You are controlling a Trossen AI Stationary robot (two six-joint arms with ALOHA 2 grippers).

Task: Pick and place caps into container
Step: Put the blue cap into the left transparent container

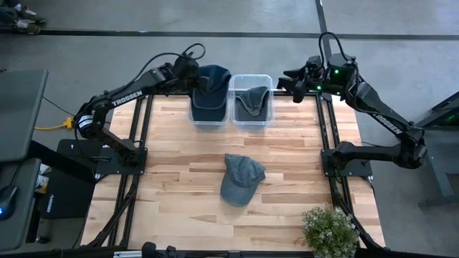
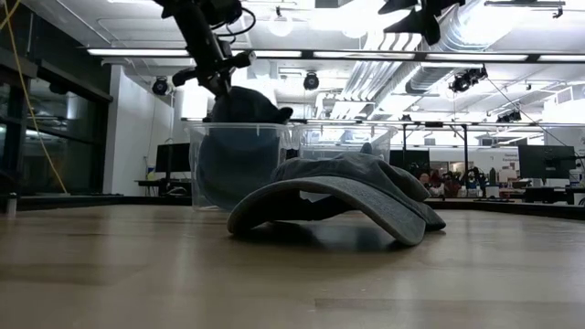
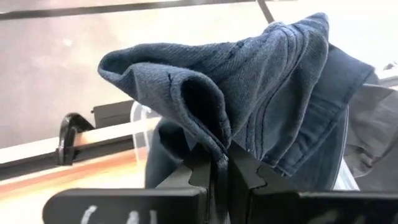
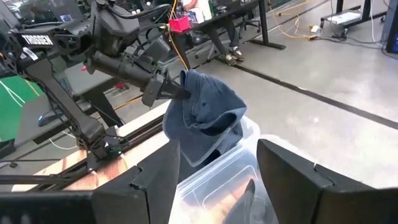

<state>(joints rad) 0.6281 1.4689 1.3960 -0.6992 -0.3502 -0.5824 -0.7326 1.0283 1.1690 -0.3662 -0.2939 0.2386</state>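
The wooden counter (image 1: 179, 179) carries two clear bins side by side at its twelve-o'clock edge: the left bin (image 1: 208, 115) and the right bin (image 1: 251, 115), which already holds a grey cap (image 1: 251, 100).

The left arm reaches in from nine o'clock, and the left gripper (image 1: 192, 72) has its jaws pressed together on a fold of a dark blue cap (image 1: 210, 89) — in the left wrist view the denim bunches right at the pinch (image 3: 217, 158). That cap hangs over the left bin, its lower part already inside the walls and its top above the rim. It hangs roughly upright, long axis near vertical; which way its brim points I cannot tell.

A faded cap (image 1: 240, 180) lies on the counter's middle, well apart from the bins, long axis about one to seven o'clock, with what I take for the brim toward seven.

The right gripper (image 1: 292, 80) waits at two o'clock beside the right bin, jaws spread.

To finish this step well, I would lower the pinch straight down until the crown settles below the rim, then let go — released high, the soft cloth could drape over the wall.
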